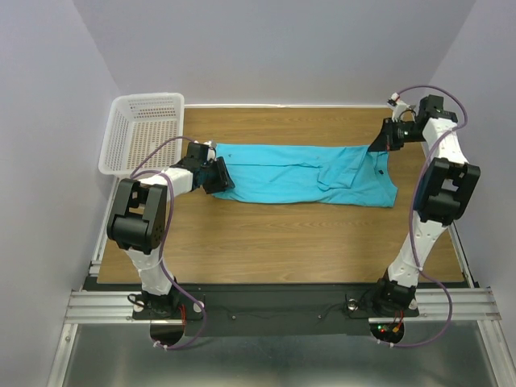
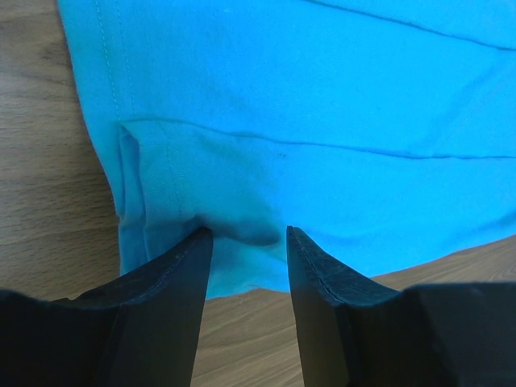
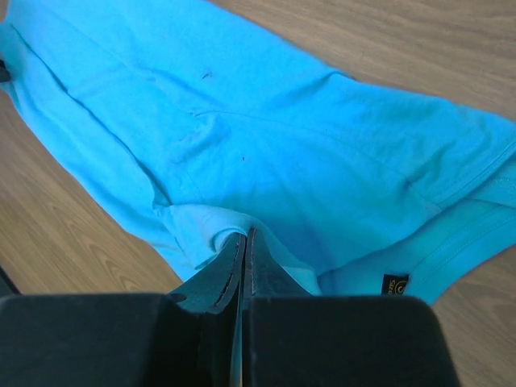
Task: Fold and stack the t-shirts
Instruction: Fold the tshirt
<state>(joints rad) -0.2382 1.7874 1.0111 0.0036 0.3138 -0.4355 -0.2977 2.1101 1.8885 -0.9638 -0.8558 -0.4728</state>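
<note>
One turquoise t-shirt (image 1: 298,173) lies stretched lengthwise across the far part of the wooden table (image 1: 282,242), partly folded. My left gripper (image 1: 216,173) is at the shirt's left end; in the left wrist view its jaws stand open (image 2: 246,234) with the tips at the cloth's hemmed edge (image 2: 242,201), not closed on it. My right gripper (image 1: 382,145) is at the shirt's far right corner; in the right wrist view its jaws are shut (image 3: 244,235) on a pinched fold of the t-shirt (image 3: 266,137), lifting that edge slightly.
A white plastic mesh basket (image 1: 143,133) stands at the far left corner, just behind the left arm. Grey walls close in the table on three sides. A small dark label (image 3: 394,284) shows on the shirt's neck area.
</note>
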